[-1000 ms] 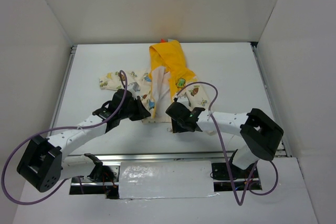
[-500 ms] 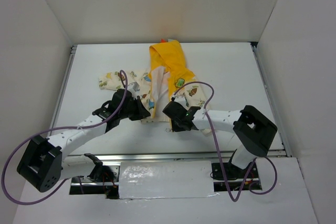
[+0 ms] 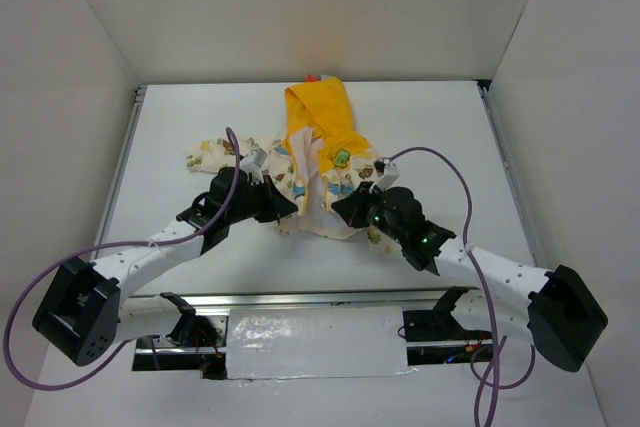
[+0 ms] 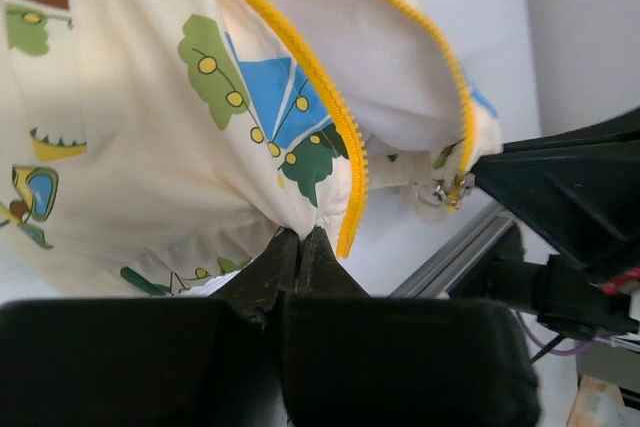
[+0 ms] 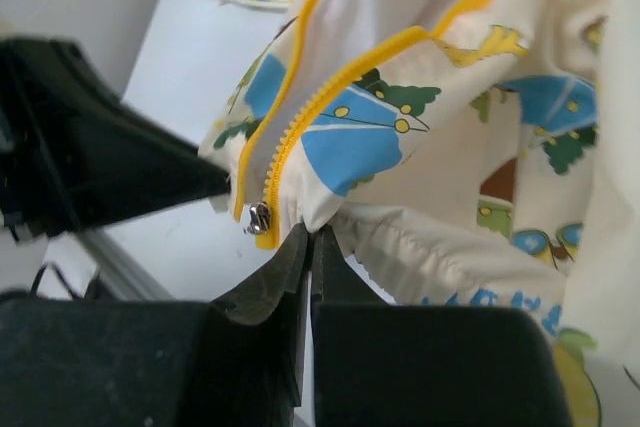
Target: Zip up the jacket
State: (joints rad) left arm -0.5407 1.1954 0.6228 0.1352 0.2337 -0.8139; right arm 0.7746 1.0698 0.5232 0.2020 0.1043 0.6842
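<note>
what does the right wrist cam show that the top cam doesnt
Only the right wrist view: the small metal zipper pull at the bottom of the yellow teeth, and the right end effector pinched shut on the hem beside it. Only the top view: the yellow hood, a spread sleeve and both arms whole. Both: the jacket, front open, and the left end effector at its other front edge.

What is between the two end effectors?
The open lower front of the jacket, yellow zipper open, spans left end effector to right end effector; clearest in top external view.
</note>
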